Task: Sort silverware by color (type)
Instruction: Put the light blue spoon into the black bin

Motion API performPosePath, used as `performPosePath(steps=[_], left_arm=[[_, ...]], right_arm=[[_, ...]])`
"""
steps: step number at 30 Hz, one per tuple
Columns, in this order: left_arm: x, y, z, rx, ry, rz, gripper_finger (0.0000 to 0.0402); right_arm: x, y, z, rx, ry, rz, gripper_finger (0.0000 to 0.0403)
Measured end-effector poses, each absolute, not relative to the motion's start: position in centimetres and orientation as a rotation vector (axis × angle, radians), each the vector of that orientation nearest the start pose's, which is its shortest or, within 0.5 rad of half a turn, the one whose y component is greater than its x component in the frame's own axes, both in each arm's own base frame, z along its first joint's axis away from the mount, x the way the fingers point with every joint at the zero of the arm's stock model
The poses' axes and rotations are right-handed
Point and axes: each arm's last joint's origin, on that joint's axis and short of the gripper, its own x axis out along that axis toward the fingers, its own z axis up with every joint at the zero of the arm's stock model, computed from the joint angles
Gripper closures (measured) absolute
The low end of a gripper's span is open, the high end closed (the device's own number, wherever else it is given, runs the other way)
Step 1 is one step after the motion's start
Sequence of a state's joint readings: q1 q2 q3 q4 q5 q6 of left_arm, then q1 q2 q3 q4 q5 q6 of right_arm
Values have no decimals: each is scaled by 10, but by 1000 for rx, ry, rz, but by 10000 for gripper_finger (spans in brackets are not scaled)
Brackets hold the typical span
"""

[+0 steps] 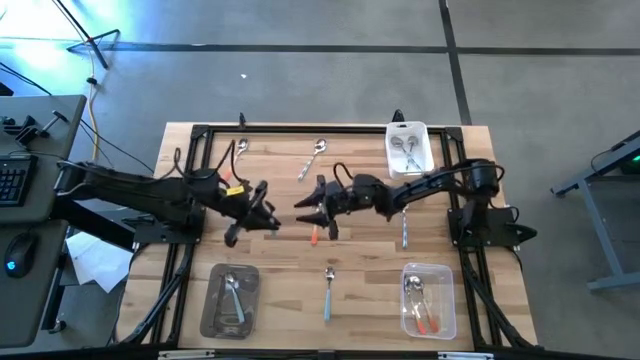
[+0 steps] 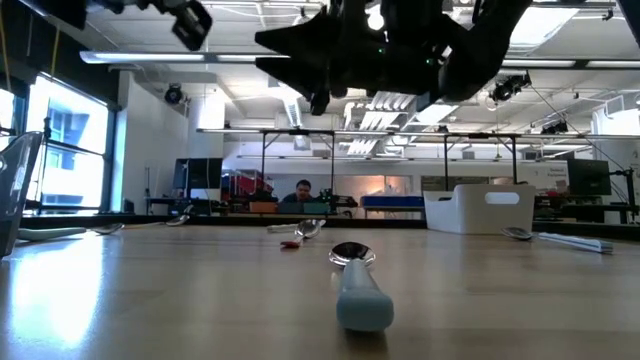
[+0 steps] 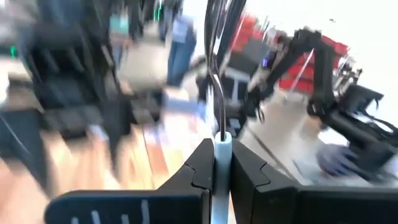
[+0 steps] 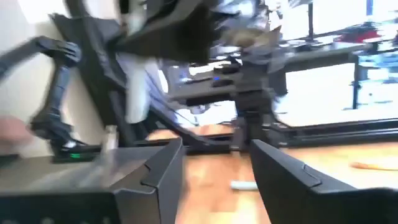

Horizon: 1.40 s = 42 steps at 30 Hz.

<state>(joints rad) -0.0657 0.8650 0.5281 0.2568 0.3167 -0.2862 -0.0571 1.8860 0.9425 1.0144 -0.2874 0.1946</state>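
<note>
My left gripper (image 1: 266, 206) hangs over the table's middle, shut on a spoon with a light blue handle (image 3: 222, 148); the thin metal stem (image 3: 217, 93) runs out past the fingertips. My right gripper (image 1: 306, 208) faces it from the right, open, with nothing between its fingers (image 4: 214, 163). Loose on the wood lie a blue-handled spoon (image 1: 328, 288) near the front, an orange-handled one (image 1: 314, 236) under the grippers, a spoon (image 1: 404, 236) below the right arm, a silver spoon (image 1: 318, 152) and another (image 1: 238, 150) at the back. My left gripper pinches the spoon's light blue handle (image 3: 222, 163) between its two fingers. The fingers are level and point toward the table's right. The metal stem sticks out beyond the fingertips, and the spoon is lifted clear of the table.
A white tub (image 1: 409, 132) with spoons stands at the far right. A grey tub (image 1: 212, 300) with silver spoons sits near left, a clear tub (image 1: 446, 300) with orange-handled spoons near right. A black frame (image 1: 300, 130) edges the table.
</note>
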Motion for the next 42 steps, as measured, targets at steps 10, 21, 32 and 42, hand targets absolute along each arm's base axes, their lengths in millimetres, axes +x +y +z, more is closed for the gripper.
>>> performPosePath(steps=[10,21,32,42], left_arm=[[149,-68,260,-662,668,-326,391],[117,-129,210,-951,894,-340,391],[115,-144,169,-1084,922,-222,391],[118,-148,175,-1107,966,-174,389]], right_arm=[[379,-31,209,138,92,130,250],[379,-31,206,142,125,127,267],[379,-30,205,137,132,127,268],[379,-31,204,136,138,112,268]])
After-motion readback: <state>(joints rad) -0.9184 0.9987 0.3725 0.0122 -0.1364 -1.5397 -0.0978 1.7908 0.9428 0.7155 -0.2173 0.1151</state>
